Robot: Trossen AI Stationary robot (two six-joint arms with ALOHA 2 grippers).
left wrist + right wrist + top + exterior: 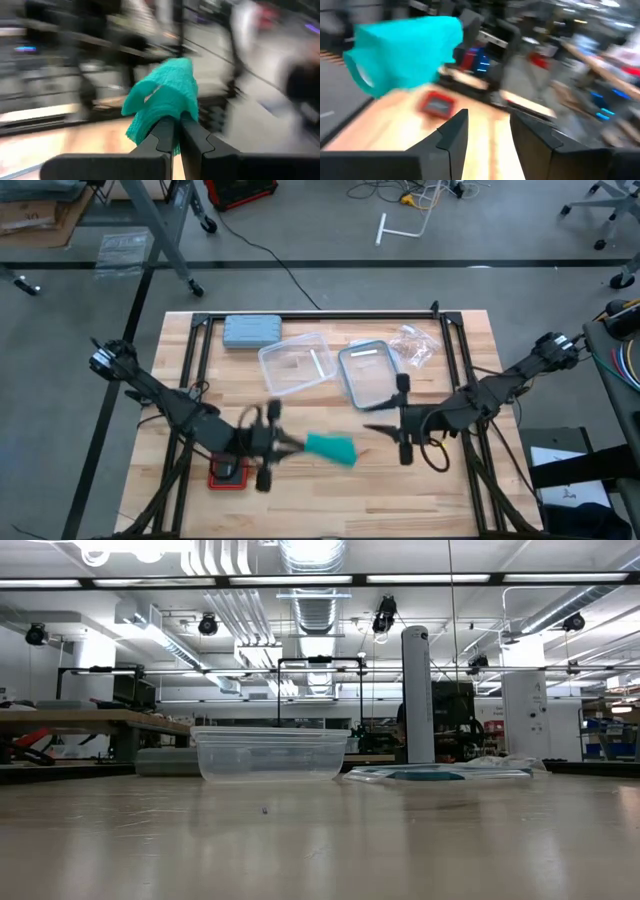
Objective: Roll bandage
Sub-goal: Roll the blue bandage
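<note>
The bandage is a teal-green, loosely rolled wad of cloth over the near middle of the table. My left gripper is at its left end, shut on it. In the left wrist view the bandage sticks out past the fingertips. My right gripper stands just right of the bandage, open, with nothing between its fingers. The bandage appears off to one side in the right wrist view. Neither the arms nor the bandage show in the low view. My left gripper pinches the bandage's near end between its two fingers. The fingers come level from the table's left. The roll juts out beyond the fingertips, with the room behind it and the tabletop below.
A grey-blue case lies at the far left. Beside it are a clear plastic container, a clear lid and a small plastic bag. A red object lies under my left arm. Bare wood lies along the near right.
</note>
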